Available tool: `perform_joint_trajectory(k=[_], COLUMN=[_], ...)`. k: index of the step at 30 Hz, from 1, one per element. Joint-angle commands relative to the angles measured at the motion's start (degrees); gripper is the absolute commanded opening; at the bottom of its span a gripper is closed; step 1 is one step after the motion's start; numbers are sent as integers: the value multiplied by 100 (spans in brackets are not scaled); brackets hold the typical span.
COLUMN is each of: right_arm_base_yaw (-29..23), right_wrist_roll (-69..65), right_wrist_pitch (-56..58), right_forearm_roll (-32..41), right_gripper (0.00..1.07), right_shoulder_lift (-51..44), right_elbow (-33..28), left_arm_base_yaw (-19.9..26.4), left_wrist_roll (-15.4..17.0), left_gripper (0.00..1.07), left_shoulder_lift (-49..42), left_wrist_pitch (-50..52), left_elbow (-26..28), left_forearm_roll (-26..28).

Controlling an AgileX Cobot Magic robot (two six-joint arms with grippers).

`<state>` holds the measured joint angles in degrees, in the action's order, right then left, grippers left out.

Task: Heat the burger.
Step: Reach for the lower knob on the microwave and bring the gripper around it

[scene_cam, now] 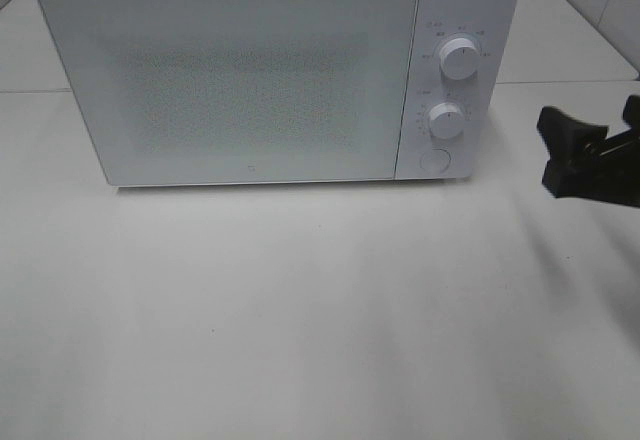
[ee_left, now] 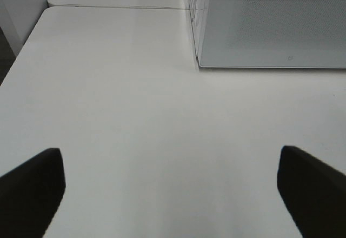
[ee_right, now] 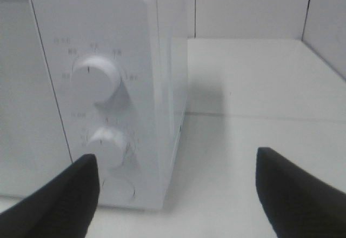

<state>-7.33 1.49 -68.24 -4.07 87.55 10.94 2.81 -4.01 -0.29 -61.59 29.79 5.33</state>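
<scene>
A boxy white microwave oven [scene_cam: 250, 80] takes up the upper left and centre of the high view. It stands on a plain white tabletop [scene_cam: 300, 310]. Its wide frosted glass door [scene_cam: 235, 85] is shut flat against the body, and the speckled panel lets nothing inside be made out.

On the control strip at the oven's right end, a round white upper dial [scene_cam: 458, 58] sits above a round white lower dial [scene_cam: 446, 120]. A flat round white button [scene_cam: 433, 161] is below them, near the bottom corner.

The burger does not show in any view, and I cannot tell whether it lies behind that door.

The black right gripper [scene_cam: 560, 152] pokes in from the right edge of the high view, level with the lower dial and a little apart from the oven's side. Seen from its own wrist, the right gripper [ee_right: 178, 194] has its two dark fingers [ee_right: 65, 197] spread wide with nothing between them. They face the oven's control corner, where both dials [ee_right: 97, 81] show close ahead.

The left gripper [ee_left: 172, 194] is outside the high view. Its wrist camera shows the fingers [ee_left: 32, 189] parted as wide and empty, low over bare tabletop [ee_left: 151, 113], with the oven's front lower corner [ee_left: 201, 62] well ahead.
</scene>
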Motion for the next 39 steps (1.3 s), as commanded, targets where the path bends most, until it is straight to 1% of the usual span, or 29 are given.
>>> perform_joint_trajectory(k=[1,2,3,6,8,9,10,11,14,16,17,19,20,22,25,27,39], right_arm_base_yaw=[-6,-80,-286,-407,-1089,-1089,-1220,-1524,-1627,-1971,-1971,-2097,-2097,-2114,-2114,-2114,-2097], right_wrist_roll=[29,29,57,69,86,86,97,172,218,252,252,292,292,384,424,602,865], right_wrist_pitch=[-1404,-1387,-1398,-1398,-1392,-1392,-1392,-1392,-1392,-1392,-1392,-1392,-1392,-1392,-1392,-1387,-1312], right_forearm_roll=[-109,-11,304,453,1215,1215,1398,1725,1851,2246,2246,2269,2269,2280,2303,2418,2584], right_gripper=[78,78,78,78,76,76,76,76,76,76,76,76,76,76,76,76,76], right_shoulder_lift=[413,550,716,756,968,968,1037,1238,1312,1639,1639,1851,1851,2080,2143,2298,2670], right_elbow=[11,52,115,149,424,424,527,733,819,1192,1192,1438,1438,1662,1730,1960,2464], left_arm_base_yaw=[23,23,23,23,23,23,23,23,23,23,23,23,23,23,23,23,23], left_wrist_roll=[46,46,46,46,46,46,46,46,46,46,46,46,46,46,46,46,46], left_gripper=[101,101,101,101,101,101,101,101,101,101,101,101,101,101,101,101,101], left_shoulder_lift=[-86,-86,-86,-86,-86,-86,-86,-86,-86,-86,-86,-86,-86,-86,-86,-86,-86], left_wrist_pitch=[11,11,11,11,11,11,11,11,11,11,11,11,11,11,11,11,11], left_elbow=[-6,-6,-6,-6,-6,-6,-6,-6,-6,-6,-6,-6,-6,-6,-6,-6,-6], left_forearm_roll=[-6,-6,-6,-6,-6,-6,-6,-6,-6,-6,-6,-6,-6,-6,-6,-6,-6])
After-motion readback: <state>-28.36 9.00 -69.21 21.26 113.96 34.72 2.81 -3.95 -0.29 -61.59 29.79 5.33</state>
